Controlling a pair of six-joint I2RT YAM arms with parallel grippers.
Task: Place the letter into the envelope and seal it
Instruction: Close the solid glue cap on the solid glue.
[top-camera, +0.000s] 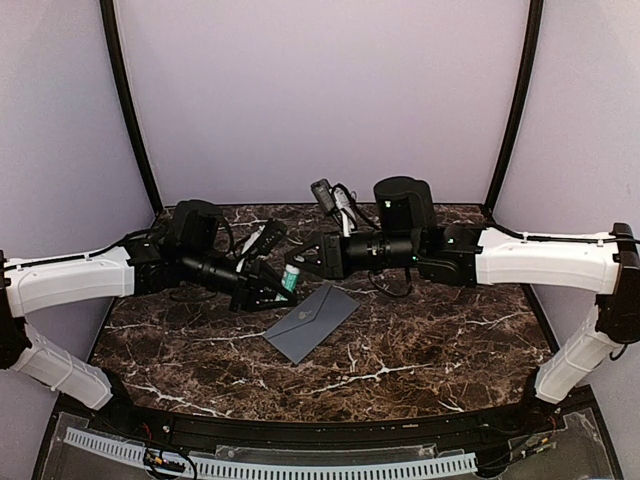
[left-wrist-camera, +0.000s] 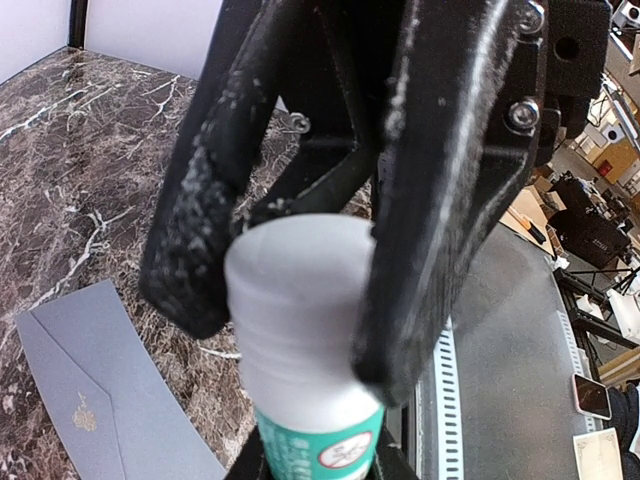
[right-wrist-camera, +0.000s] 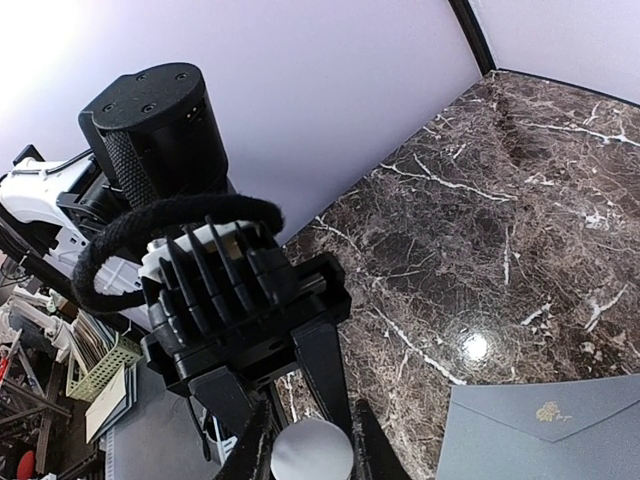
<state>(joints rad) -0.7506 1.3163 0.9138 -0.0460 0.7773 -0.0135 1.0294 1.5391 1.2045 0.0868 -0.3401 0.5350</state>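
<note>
Clamped on the teal-labelled body of a glue stick, the left gripper holds it in the air above a dark marble table, with the stick's white cap pointing up and away from that arm. From the opposite side the right gripper meets it, its two black fingers drawn in against either side of the white cap, which its wrist view shows end-on as a pale disc between them. Both arms reach inward from the table's sides and meet near the middle, towards the back. The envelope, slate grey, lies flat on the marble just in front of the two grippers. It is turned on a diagonal, its pointed flap folded down, with a small gold emblem at the flap's tip. Nothing touches the envelope.
</note>
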